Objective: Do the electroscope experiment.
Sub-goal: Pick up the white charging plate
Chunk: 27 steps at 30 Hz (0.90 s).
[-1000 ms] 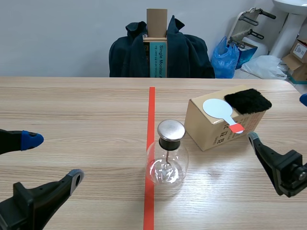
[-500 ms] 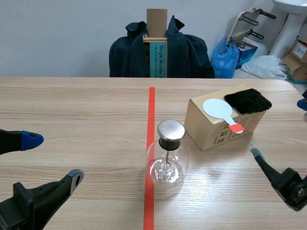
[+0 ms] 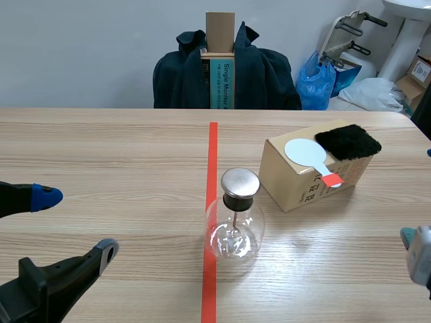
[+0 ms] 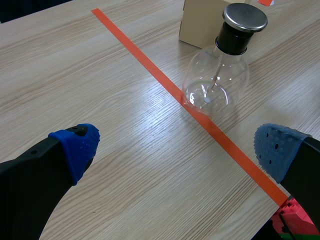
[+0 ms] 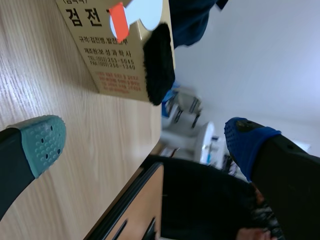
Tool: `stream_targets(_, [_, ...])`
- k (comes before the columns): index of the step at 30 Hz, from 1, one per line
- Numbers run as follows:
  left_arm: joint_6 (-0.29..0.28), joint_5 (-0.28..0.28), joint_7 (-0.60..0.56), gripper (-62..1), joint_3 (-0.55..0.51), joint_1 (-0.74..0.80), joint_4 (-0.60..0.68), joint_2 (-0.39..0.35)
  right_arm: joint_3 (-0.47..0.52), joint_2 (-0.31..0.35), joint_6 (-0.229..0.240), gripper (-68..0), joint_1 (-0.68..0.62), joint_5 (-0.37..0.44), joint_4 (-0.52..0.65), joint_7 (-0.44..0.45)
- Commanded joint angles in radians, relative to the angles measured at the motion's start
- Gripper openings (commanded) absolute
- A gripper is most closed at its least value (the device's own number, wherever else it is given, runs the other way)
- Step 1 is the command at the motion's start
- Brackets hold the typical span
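- Scene view: glass flask (image 3: 234, 229) at frame centre, box (image 3: 296, 183) just right of it.
- Left tool (image 3: 76, 223), lower left: wide open, empty.
- Right tool (image 5: 145, 140): wide open, empty.

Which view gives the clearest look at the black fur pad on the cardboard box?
The scene view: the black fur pad lies whole on top of the cardboard box, beside the white paddle. The right wrist view shows it from the side; the left wrist view misses it.
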Motion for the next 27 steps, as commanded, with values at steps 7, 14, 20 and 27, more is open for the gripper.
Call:
stream_targets(7, [-0.002, -0.006, -0.015, 1.4, 0.008, -0.003, 0.008, 0.003, -0.032, 0.004, -0.028, 0.4, 0.179, -0.147, -0.196, 0.055])
stream_targets(14, [-0.002, -0.006, -0.015, 1.4, 0.008, -0.003, 0.008, 0.003, -0.111, -0.043, -0.087, 0.4, 0.292, -0.201, -0.286, 0.092])
stream_targets(20, [-0.002, -0.006, -0.015, 1.4, 0.008, -0.003, 0.008, 0.003, -0.164, -0.057, -0.187, 0.4, 0.323, -0.248, -0.331, 0.140])
stream_targets(27, [-0.002, -0.006, -0.015, 1.4, 0.008, -0.003, 0.008, 0.003, -0.225, -0.054, -0.196, 0.4, 0.420, -0.302, -0.394, 0.154])
